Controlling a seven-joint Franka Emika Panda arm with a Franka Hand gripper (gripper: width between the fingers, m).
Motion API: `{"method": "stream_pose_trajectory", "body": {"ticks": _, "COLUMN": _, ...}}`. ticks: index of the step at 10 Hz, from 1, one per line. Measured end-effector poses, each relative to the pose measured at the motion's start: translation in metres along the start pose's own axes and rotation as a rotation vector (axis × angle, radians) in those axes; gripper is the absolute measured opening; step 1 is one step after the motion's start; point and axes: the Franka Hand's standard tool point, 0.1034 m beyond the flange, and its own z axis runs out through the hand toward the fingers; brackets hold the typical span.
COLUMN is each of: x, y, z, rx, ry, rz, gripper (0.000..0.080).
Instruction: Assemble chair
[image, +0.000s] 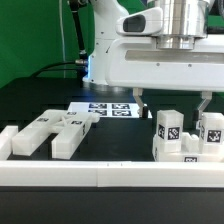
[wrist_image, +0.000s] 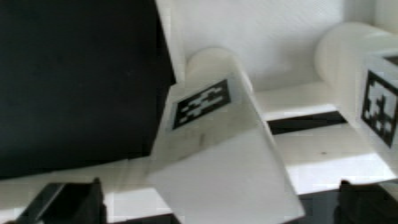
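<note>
Claw (image: 173, 104) at full spread and gripping nothing: you see its two dark fingers (image: 141, 100) hanging well apart under the white arm (image: 150, 55), tips just above the chair (image: 168, 140), which so far is a cluster of chunky white blocks standing at the ext. view's right, near the front of the black table (image: 40, 100). Two upright blocks in that cluster show black-and-white tags to the camera, w/ a lower tagged block (image: 191, 157) between them at the front edge. From the wrist cam you look down on one tall tagged block (wrist_image: 210, 140) sitting between the fingertips (wrist_image: 68, 200), neither tip touching it; a second tagged block (wrist_image: 365, 70) stands just beside it, apart by a narrow dark gap. Whether those two are joined lower down, you can't tell. Over at the ext. view's left, a joined two-legged piece of the same white plastic lies flat, well apart from the upright cluster. Marker board (image: 105, 108) lies flat on the table behind & between the two, approx. below the arm's base. White rail (image: 110, 175) runs across the foreground in front of everything, w/ a green backdrop (image: 30, 40) behind the table at the ext. view's left.
</note>
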Motion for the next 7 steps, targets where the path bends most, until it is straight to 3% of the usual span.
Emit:
{"method": "stream_pose_trajectory", "body": {"ticks": 3, "x": -0.0002, "y": 0.0028, "z": 0.0015, "rx": -0.007, "ry": -0.002, "rz": -0.136, "gripper": 0.0649}}
{"method": "stream_pose_trajectory", "body": {"ticks": 5, "x": -0.0002, "y": 0.0028, "z": 0.0016, "rx": -0.007, "ry": -0.002, "rz": -0.133, "gripper": 0.0368}}
{"method": "stream_pose_trajectory", "body": {"ticks": 6, "x": -0.0003, "y": 0.0028, "z": 0.0017, "rx": -0.007, "ry": -0.002, "rz": -0.102, "gripper": 0.0288}}
{"method": "stream_pose_trajectory", "body": {"ticks": 7, "x": -0.0003, "y": 0.0026, "z": 0.0017, "rx": -0.005, "ry": -0.002, "rz": -0.057, "gripper": 0.0288}}
